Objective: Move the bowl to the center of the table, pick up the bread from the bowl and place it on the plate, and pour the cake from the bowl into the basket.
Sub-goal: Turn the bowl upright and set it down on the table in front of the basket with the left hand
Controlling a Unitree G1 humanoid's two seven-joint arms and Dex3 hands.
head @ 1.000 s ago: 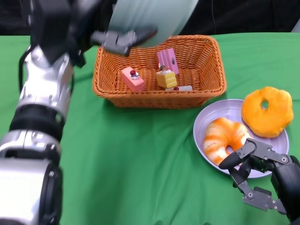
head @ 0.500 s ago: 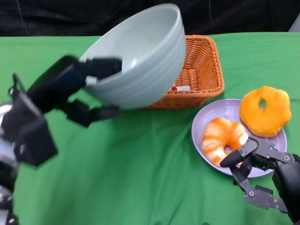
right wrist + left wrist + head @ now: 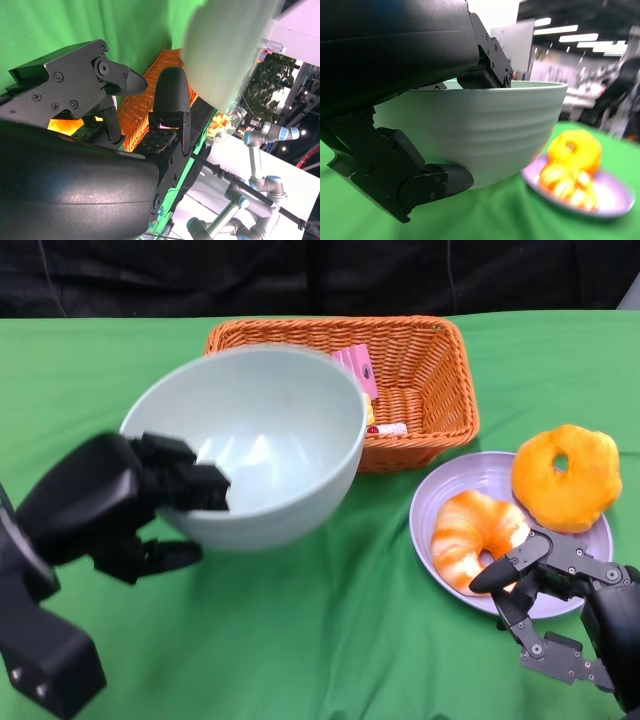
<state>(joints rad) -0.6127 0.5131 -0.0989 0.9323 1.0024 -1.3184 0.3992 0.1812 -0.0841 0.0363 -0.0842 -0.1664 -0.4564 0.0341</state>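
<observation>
My left hand [image 3: 120, 500] grips the empty bowl [image 3: 250, 445] by its rim, fingers inside and under.
Bowl upright beside the basket [image 3: 420, 370], cake [image 3: 357, 367] already inside the basket.

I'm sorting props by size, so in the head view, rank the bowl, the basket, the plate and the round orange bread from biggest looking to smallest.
1. Bowl, though it is nearest the camera, which inflates it.
2. Basket, partly hidden behind the bowl, so these two could swap.
3. Plate.
4. Round orange bread, clearly smallest.
</observation>
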